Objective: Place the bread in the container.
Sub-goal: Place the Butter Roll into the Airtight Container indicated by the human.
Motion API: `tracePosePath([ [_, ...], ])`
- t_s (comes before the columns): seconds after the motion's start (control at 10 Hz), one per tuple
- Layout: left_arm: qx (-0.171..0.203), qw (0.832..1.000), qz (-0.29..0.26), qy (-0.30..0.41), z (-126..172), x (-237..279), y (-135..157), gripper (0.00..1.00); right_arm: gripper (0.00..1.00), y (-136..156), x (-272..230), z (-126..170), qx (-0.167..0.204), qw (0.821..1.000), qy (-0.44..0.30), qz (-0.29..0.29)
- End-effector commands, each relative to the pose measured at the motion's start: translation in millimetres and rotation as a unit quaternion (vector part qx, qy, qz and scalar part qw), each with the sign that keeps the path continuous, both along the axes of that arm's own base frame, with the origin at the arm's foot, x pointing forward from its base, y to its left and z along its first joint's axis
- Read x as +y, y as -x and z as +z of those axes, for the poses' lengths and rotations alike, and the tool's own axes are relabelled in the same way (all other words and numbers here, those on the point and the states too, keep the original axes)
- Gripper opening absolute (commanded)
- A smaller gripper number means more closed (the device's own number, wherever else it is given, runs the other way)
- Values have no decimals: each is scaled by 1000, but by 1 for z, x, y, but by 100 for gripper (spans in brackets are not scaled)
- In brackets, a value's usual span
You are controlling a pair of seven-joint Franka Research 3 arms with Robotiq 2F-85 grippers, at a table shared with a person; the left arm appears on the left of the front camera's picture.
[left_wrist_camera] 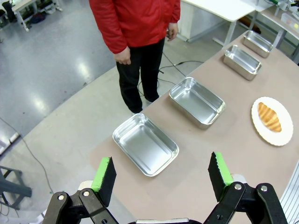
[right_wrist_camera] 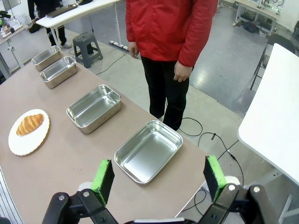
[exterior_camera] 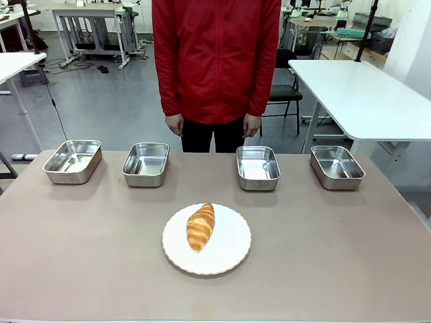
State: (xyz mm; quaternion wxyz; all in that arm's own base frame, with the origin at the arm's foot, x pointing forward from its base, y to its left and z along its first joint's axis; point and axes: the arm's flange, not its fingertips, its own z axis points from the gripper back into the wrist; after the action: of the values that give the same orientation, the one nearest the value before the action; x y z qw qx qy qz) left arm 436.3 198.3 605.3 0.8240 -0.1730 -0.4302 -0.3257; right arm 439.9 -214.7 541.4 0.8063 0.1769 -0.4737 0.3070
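Your bread point(exterior_camera: 201, 227) lies on the round white plate point(exterior_camera: 229, 256), a little left of the plate's centre. Its length runs from the plate's near rim toward its far rim, at a slight slant. The plate rests flat on the brown bench point(exterior_camera: 337, 256).

Beyond the plate, toward the person point(exterior_camera: 215, 60), four steel containers stand in a row, upright, apart from one another and none touching the plate. The outer left container point(exterior_camera: 73, 161) and the inner left container point(exterior_camera: 145, 163) sit beyond the plate and to its left. The inner right container point(exterior_camera: 258, 167) and the outer right container point(exterior_camera: 337, 167) sit beyond it and to its right. The two inner ones are the nearer to the plate.

The person, in a red jacket, stands straight beyond the plate behind the row, with both hands point(exterior_camera: 174, 124) hanging down.

Your left tool point(left_wrist_camera: 161, 172) hangs in the air with its jaws wide apart, green pads point(left_wrist_camera: 105, 173) facing each other. It looks down on the outer left container, well apart from the plate. Your right tool point(right_wrist_camera: 159, 178) is likewise spread wide in the air, looking down on the outer right container, with the plate and bread well off to the side.
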Motion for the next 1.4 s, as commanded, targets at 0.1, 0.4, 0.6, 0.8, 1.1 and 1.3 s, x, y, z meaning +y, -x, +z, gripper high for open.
tracePosePath([
  [0.1,-2,1000,-2,-2,0,0,1,100,100,0,0,1,-3,1000,1,1],
  [0.4,-2,1000,-2,-2,0,0,1,100,100,0,0,1,-3,1000,1,1],
  [0.6,-2,1000,-2,-2,0,0,1,100,100,0,0,1,-3,1000,1,1],
  [0.8,-2,1000,-2,-2,0,0,1,100,100,0,0,1,-3,1000,1,1],
  [1.1,-2,1000,-2,-2,0,0,1,100,100,0,0,1,-3,1000,1,1],
  [1.3,-2,1000,-2,-2,0,0,1,100,100,0,0,1,-3,1000,1,1],
])
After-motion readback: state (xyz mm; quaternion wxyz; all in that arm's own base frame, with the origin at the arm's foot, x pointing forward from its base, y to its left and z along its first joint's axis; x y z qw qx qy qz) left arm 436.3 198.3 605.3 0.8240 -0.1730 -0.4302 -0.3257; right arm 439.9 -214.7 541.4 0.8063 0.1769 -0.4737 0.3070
